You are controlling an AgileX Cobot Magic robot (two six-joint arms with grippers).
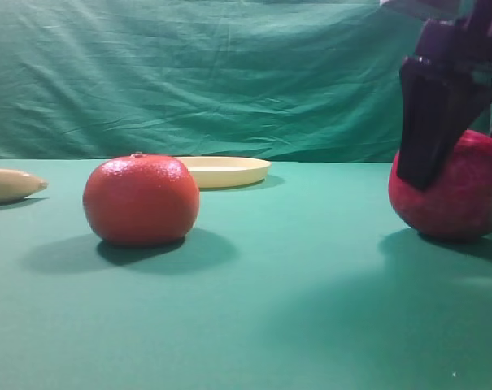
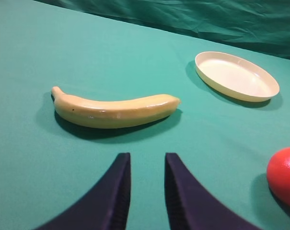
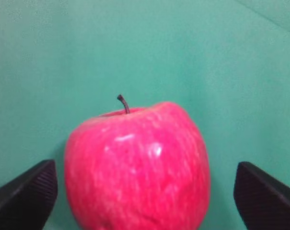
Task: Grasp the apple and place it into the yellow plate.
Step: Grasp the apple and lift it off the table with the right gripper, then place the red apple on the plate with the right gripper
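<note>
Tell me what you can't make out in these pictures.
- Apple: high view, right side cut by the frame edge, upper left hidden behind the right gripper; in the right wrist view its bottom is cut off.
- Other red fruit: left wrist view, mostly cut by the right edge.
- Banana: high view, cut by the left edge.
- Plate: high view, near rim partly hidden behind the other red fruit.

Glossy streaked apple, matt wrinkled green cloth, smooth yellow plate.
</note>
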